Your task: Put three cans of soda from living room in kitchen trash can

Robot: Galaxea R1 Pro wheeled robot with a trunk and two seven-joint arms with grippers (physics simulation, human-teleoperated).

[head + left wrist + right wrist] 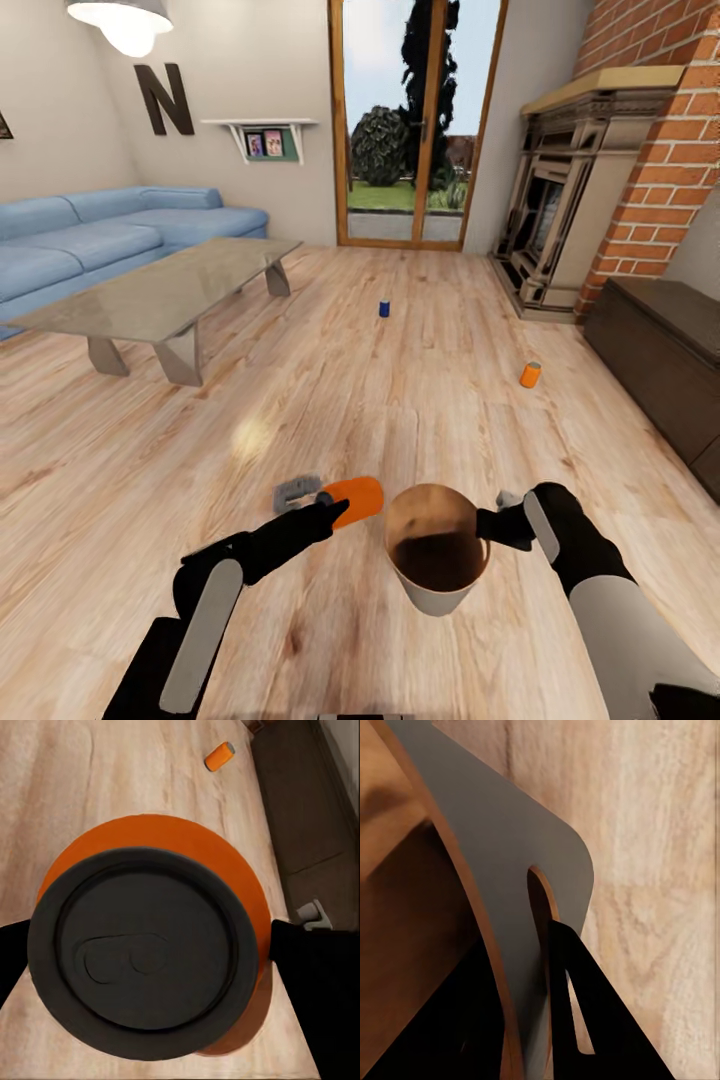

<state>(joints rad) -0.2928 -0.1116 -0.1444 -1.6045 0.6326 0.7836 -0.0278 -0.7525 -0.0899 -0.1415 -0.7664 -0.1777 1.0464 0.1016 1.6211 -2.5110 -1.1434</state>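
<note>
Three soda cans show on or above the wood floor (pixel 420 400) of the living room, and the tash can (pixel 437 590) serves as the landmark for all of them. Beyond the bin and to its left stands the long blue sofa (pixel 110 235), with the low grey coffee table (pixel 160 290) just in front of it; beyond the bin to its right rise the brick fireplace (pixel 590 200) and a dark low cabinet (pixel 665 350). The tash can itself, pale grey outside and tan-brown inside, is held off the floor with its mouth tipped toward the camera. The right end effector (pixel 507 522) is clamped on the bin's rim at its right side, one finger (pixel 585 1012) outside the grey wall and the other inside, as the right wrist view shows. Just left of the bin's rim, the held orange can (pixel 355 498) lies on its side in the left end effector (pixel 328 512), whose fingers are closed against the can's sides; the left wrist view looks straight at its dark end. The second orange can (pixel 530 374) rests on the floor beyond the bin and to its right, near the cabinet. The dark blue can (pixel 384 308) stands upright farther beyond the bin, well apart from the others.
</note>
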